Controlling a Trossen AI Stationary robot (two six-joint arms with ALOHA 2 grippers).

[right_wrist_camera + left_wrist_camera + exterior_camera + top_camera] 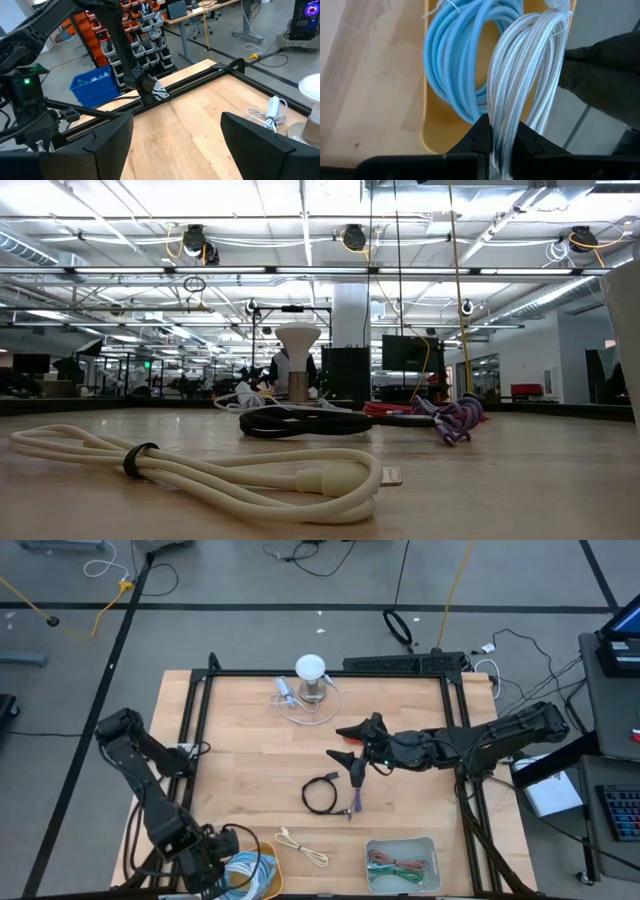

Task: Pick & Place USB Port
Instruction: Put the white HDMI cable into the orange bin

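Left gripper point(502, 150) pinching white braided cable point(520, 85), looped bundle, over yellow tray point(432, 125) beside blue coil point(455, 60). Right gripper point(350, 745) spread wide, mid-table.

A light wooden table point(250, 755) edged by a black frame point(325, 673) was seen. A coiled black cable point(320, 794), a purple cable point(354, 802) just beside it, and a cream cable point(301, 846) were laid on the wood. A white-domed lamp point(311, 674) with a white cable point(289, 698) stood near the far edge. A yellow tray point(268, 877) and a clear bin point(402, 864) of cables were set along the near edge.
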